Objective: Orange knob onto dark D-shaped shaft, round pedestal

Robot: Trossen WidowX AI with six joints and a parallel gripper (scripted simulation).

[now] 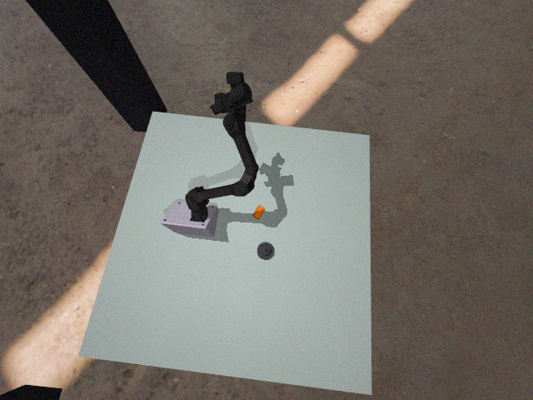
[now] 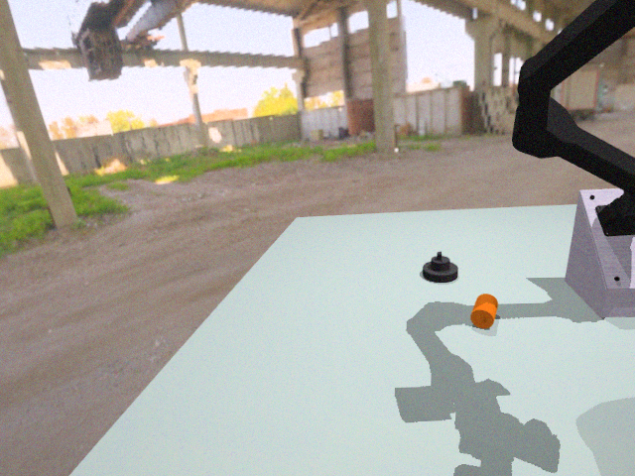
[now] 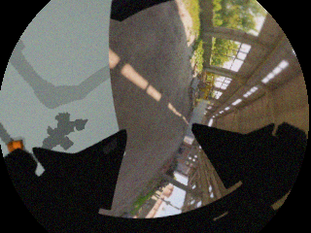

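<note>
Bare dirt floor, pale table (image 1: pixel 318 301) (image 2: pixel 230 358) (image 3: pixel 73 44). Knob (image 1: pixel 258 212) (image 2: pixel 484 311) (image 3: pixel 16 146) on its side near pedestal (image 1: pixel 265 251) (image 2: pixel 440 271). Gripper (image 3: pixel 161 130) wide, nothing held. Pickup seems first; next move likely: descend, align fingers across knob.

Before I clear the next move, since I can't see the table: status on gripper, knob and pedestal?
Gripper open, holding nothing. Orange knob on its side, off the shaft. Pedestal upright, nothing seen blocking its shaft.

high oblique top, low close exterior, wrist sideways, tabletop shared
</note>
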